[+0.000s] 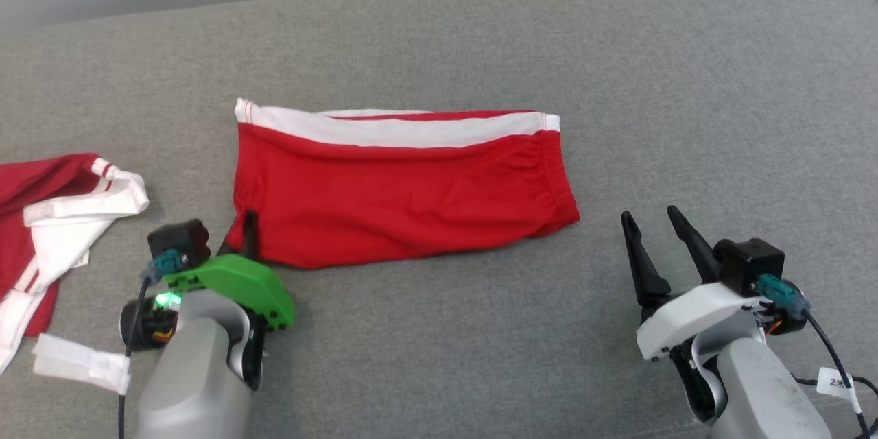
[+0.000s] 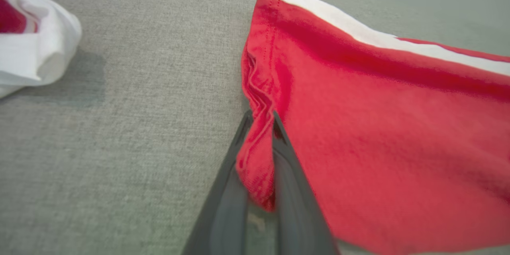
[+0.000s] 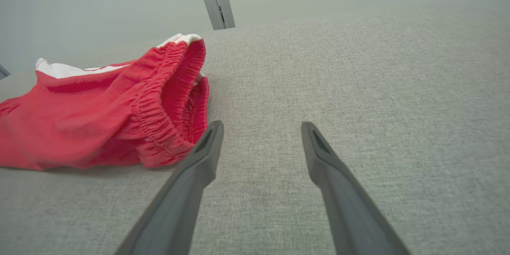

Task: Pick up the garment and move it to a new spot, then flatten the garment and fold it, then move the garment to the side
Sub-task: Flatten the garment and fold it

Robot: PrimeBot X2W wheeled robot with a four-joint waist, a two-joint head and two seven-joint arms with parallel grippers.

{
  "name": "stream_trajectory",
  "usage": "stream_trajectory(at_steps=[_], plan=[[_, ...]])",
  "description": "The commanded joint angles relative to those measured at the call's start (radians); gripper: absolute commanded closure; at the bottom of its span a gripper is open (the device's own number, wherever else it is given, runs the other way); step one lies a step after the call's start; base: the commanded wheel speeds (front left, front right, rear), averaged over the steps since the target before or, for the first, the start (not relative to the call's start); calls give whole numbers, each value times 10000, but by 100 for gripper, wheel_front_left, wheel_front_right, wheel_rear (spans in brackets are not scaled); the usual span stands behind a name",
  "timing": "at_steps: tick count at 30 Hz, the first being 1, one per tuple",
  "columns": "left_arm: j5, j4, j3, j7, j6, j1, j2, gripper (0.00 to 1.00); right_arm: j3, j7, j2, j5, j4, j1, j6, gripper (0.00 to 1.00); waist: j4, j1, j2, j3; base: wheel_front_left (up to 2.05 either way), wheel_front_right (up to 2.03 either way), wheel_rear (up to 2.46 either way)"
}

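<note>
1. Far left: a second red-and-white cloth (image 1: 62, 219) lies crumpled at the edge of the head view, well apart from the garment. A white strip (image 1: 82, 362) lies beside it, nearer the robot.
2. Left gripper (image 1: 245, 221): claw together, clamped on the garment's near left corner. The left wrist view shows a bunched red fold pinched between the two dark fingers (image 2: 287, 175).
3. Garment (image 1: 405, 185): red shorts, lying flat as a wide rectangle in the middle of the grey fabric surface (image 1: 617, 68). A white band runs along the far edge. The left edge is puckered just above the grip. The gathered elastic waistband forms the right end and gapes slightly in the right wrist view.
4. Right gripper (image 1: 649, 214): claw wide apart, holding nothing, near the garment's near right corner but apart from the cloth.
5. Room: grey surface runs broad beyond the garment and to its right, out to a rounded far right corner.
</note>
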Motion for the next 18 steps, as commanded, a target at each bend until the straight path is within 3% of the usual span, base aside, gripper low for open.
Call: stream_trajectory(at_steps=[1,9,10,11,18], plan=[[-84,-290,108,-29,74,515,29,100,-41,-21,-35,-32,50,251,-15,0,652,0,0,-768,0,0,0],[-573,-2071,-81,-32,161,2379,-25,100,9,-21,-38,-62,58,693,-15,0,1178,0,0,-967,0,0,0],[-673,-2247,-257,-32,194,2531,-25,71,81,-21,-36,-30,28,649,-15,0,1223,0,0,-948,0,0,0],[-752,-2405,-390,-33,255,2634,-24,0,177,-20,-35,30,0,586,-15,0,1258,0,0,-924,0,0,0],[-785,-4201,-1211,-21,784,3157,-21,0,962,-20,-39,490,-220,-312,-15,0,1648,0,0,-587,0,0,0]])
